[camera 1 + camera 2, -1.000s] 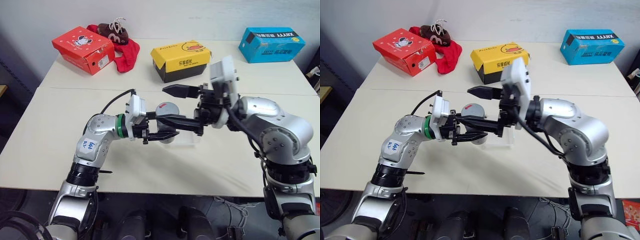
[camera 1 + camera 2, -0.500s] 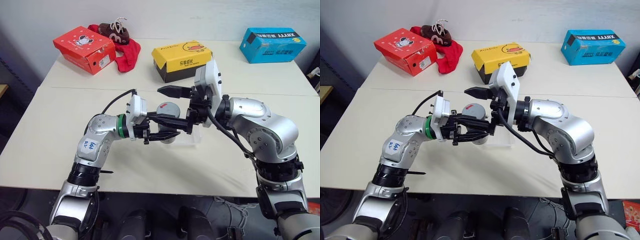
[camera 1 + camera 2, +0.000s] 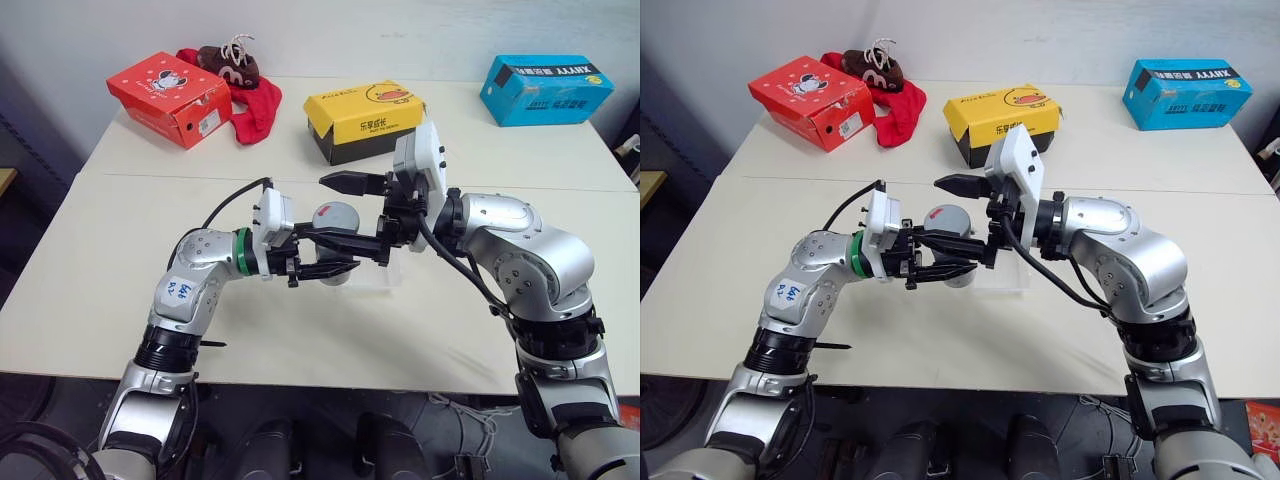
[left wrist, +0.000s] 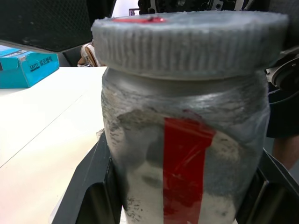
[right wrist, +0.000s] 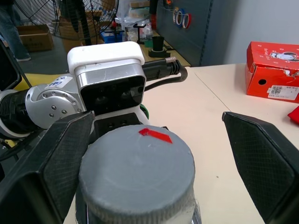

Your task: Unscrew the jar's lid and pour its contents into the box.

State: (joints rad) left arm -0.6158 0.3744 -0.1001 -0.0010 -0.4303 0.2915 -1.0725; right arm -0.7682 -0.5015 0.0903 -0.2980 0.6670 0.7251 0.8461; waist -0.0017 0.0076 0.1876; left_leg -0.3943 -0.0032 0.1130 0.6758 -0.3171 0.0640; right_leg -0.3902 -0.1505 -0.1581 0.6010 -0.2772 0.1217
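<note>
above the tabletop (image 3: pixel 100 290) our left pincer (image 3: pixel 335 255) clamps the stiff, light jar (image 4: pixel 187 154); right pincer (image 3: pixel 350 215) gapes around its ribbed lid (image 5: pixel 136 170), best gripped at the rim.

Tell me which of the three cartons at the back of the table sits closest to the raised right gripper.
The yellow-and-black carton, directly behind the right gripper. The red shoebox sits far left, the blue box far right.
</note>
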